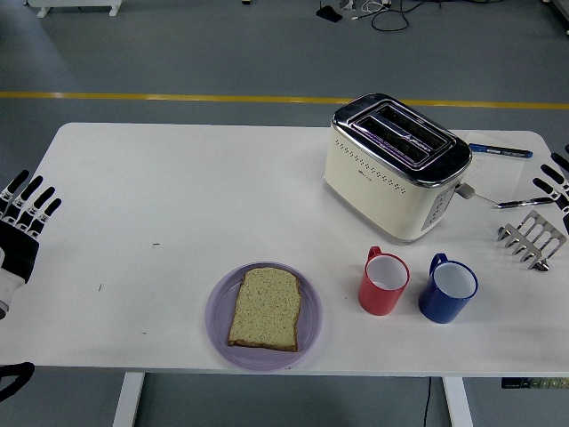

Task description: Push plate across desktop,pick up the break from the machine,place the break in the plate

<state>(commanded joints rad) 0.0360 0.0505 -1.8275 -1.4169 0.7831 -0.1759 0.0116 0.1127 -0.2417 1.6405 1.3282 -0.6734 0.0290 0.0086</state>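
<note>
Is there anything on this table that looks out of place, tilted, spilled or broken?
Nothing stands out. The bread slice lies flat on the purple plate, the toaster stands upright with both slots empty, and the red mug and blue mug are upright with no spill visible.

Left hand [20, 233] spread at left edge; right hand [555, 182] barely visible.

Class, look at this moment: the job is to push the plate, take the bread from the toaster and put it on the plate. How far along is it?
Done, by the look of it: the bread slice lies flat on the purple plate near the table's front edge, and the toaster slots show no bread. In hand: nothing; the left hand is open at the left edge, and the right hand sits at the right edge. Nothing looks left.
</note>
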